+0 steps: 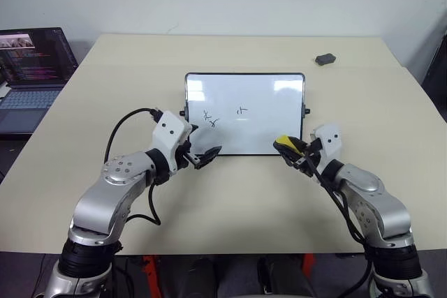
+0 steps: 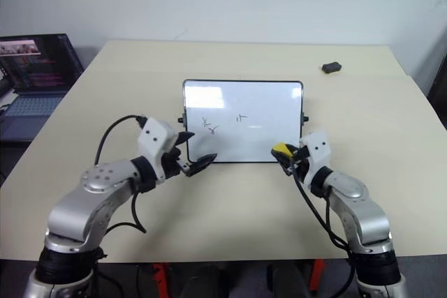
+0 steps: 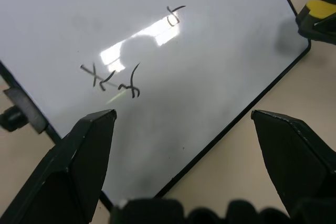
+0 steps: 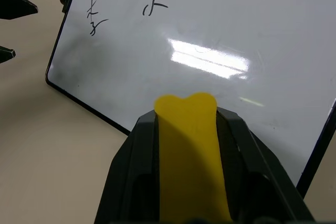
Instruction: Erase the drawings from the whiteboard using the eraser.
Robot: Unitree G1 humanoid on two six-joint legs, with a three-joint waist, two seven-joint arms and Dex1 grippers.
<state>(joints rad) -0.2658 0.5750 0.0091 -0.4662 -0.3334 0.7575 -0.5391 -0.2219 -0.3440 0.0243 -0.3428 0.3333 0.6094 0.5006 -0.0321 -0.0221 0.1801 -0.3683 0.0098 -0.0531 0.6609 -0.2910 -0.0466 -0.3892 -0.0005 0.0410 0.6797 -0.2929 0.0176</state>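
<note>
The whiteboard stands up at the middle of the table, black-framed, with knobs on both sides. Its drawings are thin black scribbles: a crossed pair at the left-centre and one small mark near the middle. My right gripper hovers in front of the board's lower right corner, shut on the yellow eraser, whose end sticks out past the fingertips. In front of the lower left edge of the board my left gripper stands open with nothing in it, its fingers spread wide in front of the scribbles.
An open laptop sits off the table's far left corner. A small dark grey lump lies at the far right of the tabletop. Bare table surrounds the board on all sides.
</note>
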